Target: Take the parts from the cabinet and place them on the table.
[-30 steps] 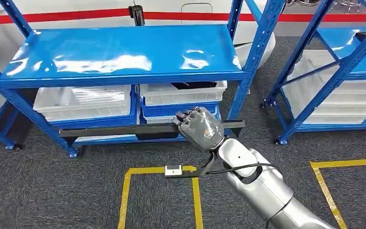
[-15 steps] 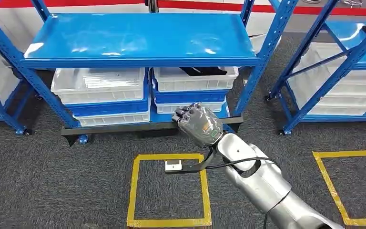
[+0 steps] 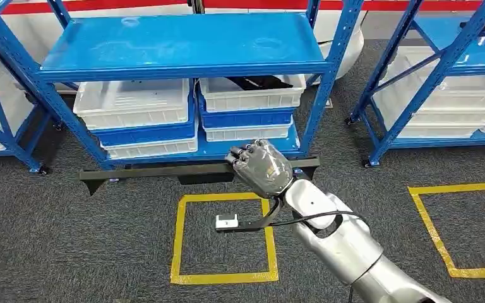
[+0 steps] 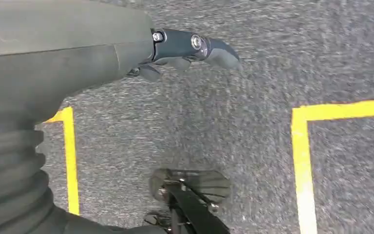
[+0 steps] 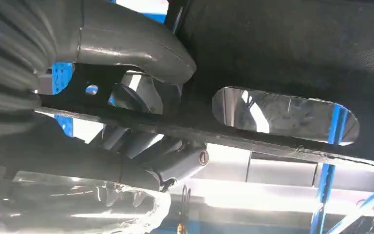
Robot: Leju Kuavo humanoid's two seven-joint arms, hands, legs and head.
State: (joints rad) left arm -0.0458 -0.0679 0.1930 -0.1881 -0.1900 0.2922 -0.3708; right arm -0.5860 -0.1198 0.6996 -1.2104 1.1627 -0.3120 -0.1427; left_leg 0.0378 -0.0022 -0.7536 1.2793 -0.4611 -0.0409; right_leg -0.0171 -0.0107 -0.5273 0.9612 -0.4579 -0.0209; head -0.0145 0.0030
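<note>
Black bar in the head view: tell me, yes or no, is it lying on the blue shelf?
No. The right hand holds the black bar level in front of the rack, over the carpet.

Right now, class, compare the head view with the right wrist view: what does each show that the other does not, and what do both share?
Head view alone: the whole long black bar held level in front of the blue shelving rack, white bins under its shelf, grey carpet and a yellow tape square. Right wrist view alone: the bar's underside up close, with an elongated slot cut through it and the thick grey thumb wrapped round it. Both share the right hand gripping that bar, with blue rack posts behind.
</note>
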